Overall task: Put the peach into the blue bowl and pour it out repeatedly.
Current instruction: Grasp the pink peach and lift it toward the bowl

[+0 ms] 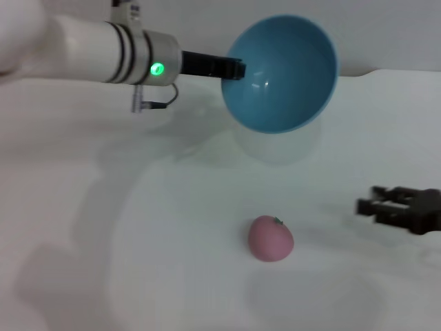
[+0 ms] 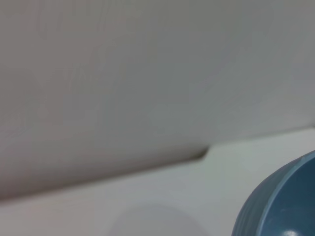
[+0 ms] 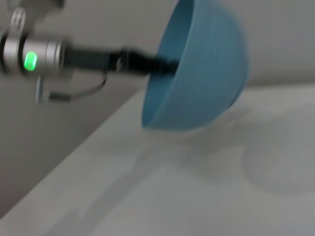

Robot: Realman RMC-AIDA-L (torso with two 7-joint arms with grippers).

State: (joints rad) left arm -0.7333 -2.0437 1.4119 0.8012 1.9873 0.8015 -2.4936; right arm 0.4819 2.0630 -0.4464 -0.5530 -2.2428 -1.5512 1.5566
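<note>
Head view, nearest item first: the peach [image 1: 271, 238] lies alone on the white counter [image 1: 138, 241], leaf mark uppermost, touching nothing. The right gripper [image 1: 365, 205] hangs low just above the counter, beside the peach but clear of it, fingers parted and empty. Farther back, the left gripper [image 1: 234, 69] is clamped on the rim of the blue bowl [image 1: 282, 72], holding it off the counter and tipped steeply onto its side, mouth facing the camera; the inside shows empty. The right wrist view confirms the bowl [image 3: 197, 73] raised and tilted. Judgement: the pour is complete. The next move calls for the bowl to be set level and the right gripper to close on the peach for reloading.
</note>
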